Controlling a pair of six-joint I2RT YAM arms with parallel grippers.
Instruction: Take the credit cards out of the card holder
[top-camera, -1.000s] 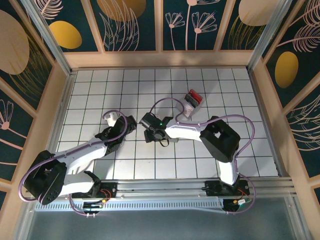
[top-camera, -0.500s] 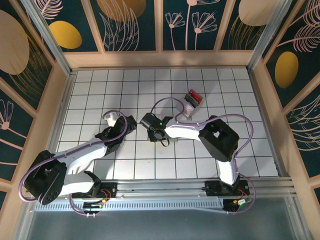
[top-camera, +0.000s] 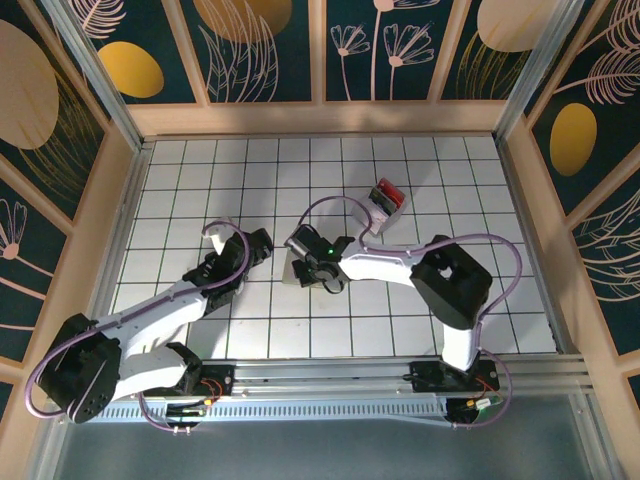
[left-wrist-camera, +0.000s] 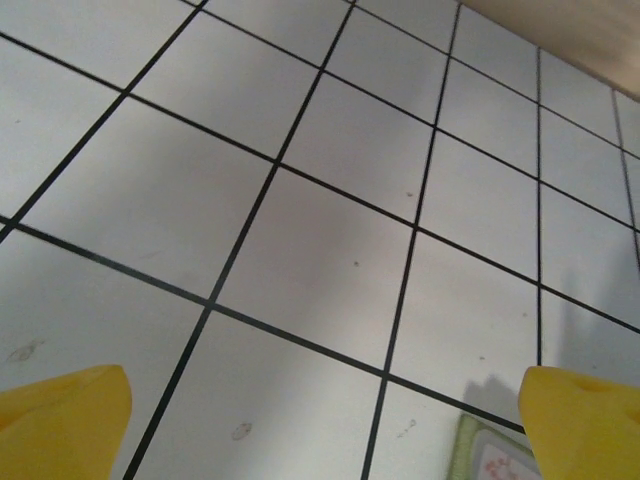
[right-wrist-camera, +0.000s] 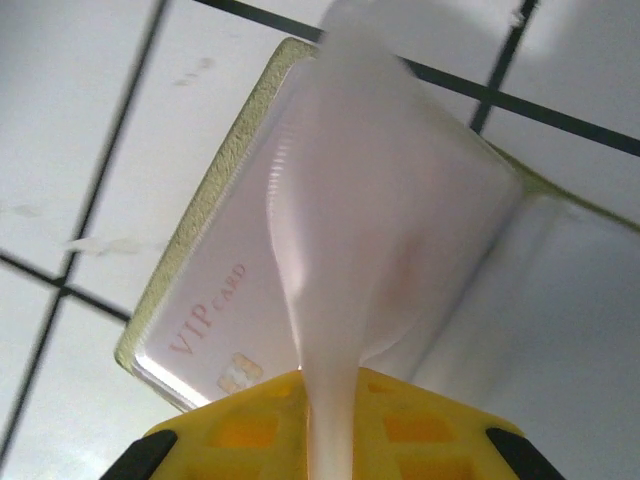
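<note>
We saw the holder (right-wrist-camera: 205, 198) lying straight ahead of our right jaws, which pinched a pale flap (right-wrist-camera: 340, 200). Our left jaws gaped nearby.

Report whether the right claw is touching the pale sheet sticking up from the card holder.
Touching. Right wrist view: the pale sheet runs down between the yellow fingers of the right claw, with no gap; the card holder lies open beneath.
</note>
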